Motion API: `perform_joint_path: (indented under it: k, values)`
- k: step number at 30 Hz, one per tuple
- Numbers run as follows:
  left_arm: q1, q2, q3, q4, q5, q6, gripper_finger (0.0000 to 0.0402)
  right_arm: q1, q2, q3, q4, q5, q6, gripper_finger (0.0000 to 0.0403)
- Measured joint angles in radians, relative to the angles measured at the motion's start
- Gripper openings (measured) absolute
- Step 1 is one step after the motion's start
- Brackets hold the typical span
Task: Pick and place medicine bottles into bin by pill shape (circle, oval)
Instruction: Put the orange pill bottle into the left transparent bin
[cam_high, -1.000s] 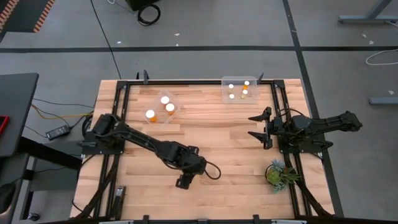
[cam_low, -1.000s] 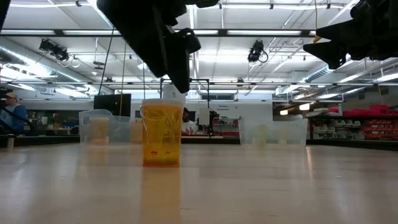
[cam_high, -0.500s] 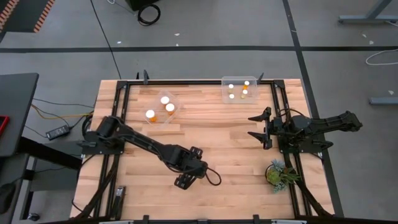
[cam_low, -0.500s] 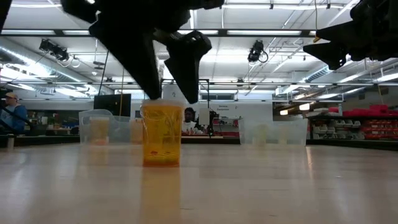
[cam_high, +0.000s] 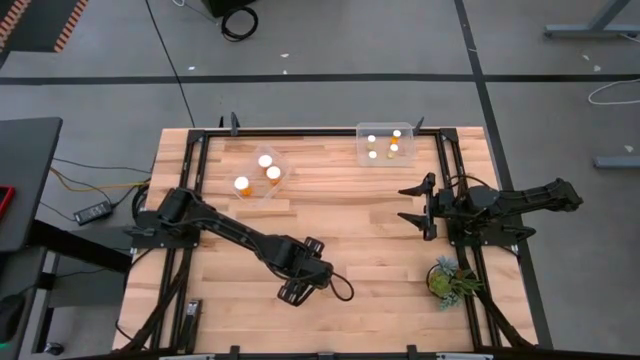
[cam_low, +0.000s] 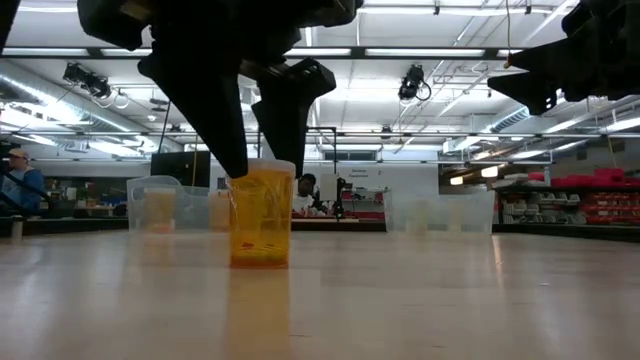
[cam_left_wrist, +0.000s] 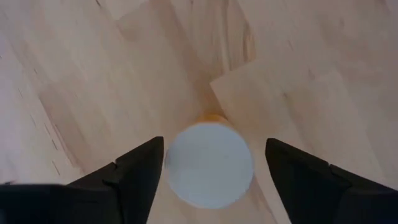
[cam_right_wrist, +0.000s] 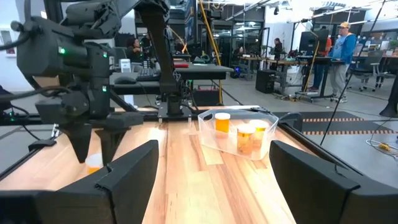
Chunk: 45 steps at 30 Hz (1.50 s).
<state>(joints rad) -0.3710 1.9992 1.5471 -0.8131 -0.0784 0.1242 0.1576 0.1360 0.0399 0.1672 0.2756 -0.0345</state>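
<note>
Bottles: three (cam_high: 257, 174), four (cam_high: 383, 146), one (cam_low: 261, 214).

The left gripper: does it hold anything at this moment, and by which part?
Nothing is held yet. The left gripper is open, one jaw on each side of the white cap of a lone medicine bottle.

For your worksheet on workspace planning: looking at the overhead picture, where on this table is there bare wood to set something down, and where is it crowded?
Bare wood lies mid-table, between the left bin, the right bin and the waiting right end effector. Another bare patch runs along the near edge, between the left end effector over its bottle and the potted plant. The back edge by the bins is crowded.
</note>
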Motion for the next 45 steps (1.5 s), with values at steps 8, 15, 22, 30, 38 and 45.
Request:
perform_joint_path:
  k: [8,15,22,30,38,45]
  values:
    - [0.000,0.018,0.000,-0.019,0.000,0.001,0.0233,0.000,0.000,0.000,-0.003,0.000,0.000,0.0314]
    - [0.005,0.017,0.000,-0.039,0.000,0.006,0.0210,0.000,0.000,0.000,-0.003,0.000,0.000,0.0314]
    - [0.032,0.000,0.001,-0.136,-0.053,0.049,0.0226,0.000,0.000,0.000,-0.004,0.000,0.000,0.0314]
    - [0.101,-0.080,0.001,-0.233,-0.106,0.057,0.0213,0.000,0.000,0.000,-0.004,0.000,0.000,0.0314]
    - [0.204,-0.171,0.001,-0.312,-0.166,0.071,0.0220,0.000,0.000,0.000,-0.006,0.000,0.000,0.0314]
    - [0.340,-0.209,-0.001,-0.393,-0.175,0.072,0.0217,0.000,0.000,0.000,-0.009,0.000,0.000,0.0314]
